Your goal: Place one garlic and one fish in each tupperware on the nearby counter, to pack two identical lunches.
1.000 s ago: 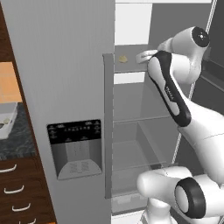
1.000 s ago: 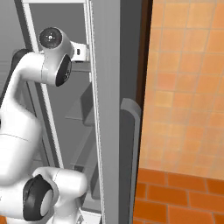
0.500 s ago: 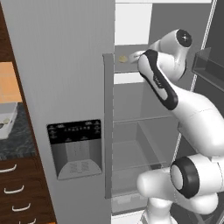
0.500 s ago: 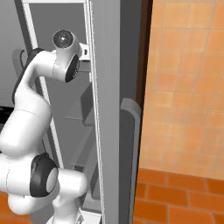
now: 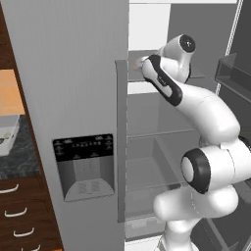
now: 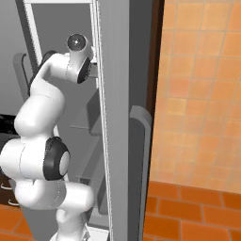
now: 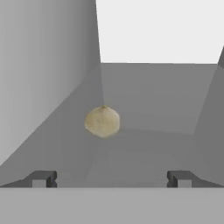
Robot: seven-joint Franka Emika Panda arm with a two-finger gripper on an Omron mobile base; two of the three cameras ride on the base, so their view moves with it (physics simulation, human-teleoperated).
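At the left edge of the left base view, the counter (image 5: pixel 12 162) sits over drawers (image 5: pixel 19 215). Right of it stands the shut fridge door (image 5: pixel 73 98) with its dispenser (image 5: pixel 84 166). Further right the arm (image 5: pixel 196 105) reaches onto an upper shelf (image 5: pixel 147 77) of the open fridge. In the hand view the garlic (image 7: pixel 102 121) lies on that shelf near its left wall, ahead of the gripper (image 7: pixel 109 178), whose jaws stand wide apart, holding nothing.
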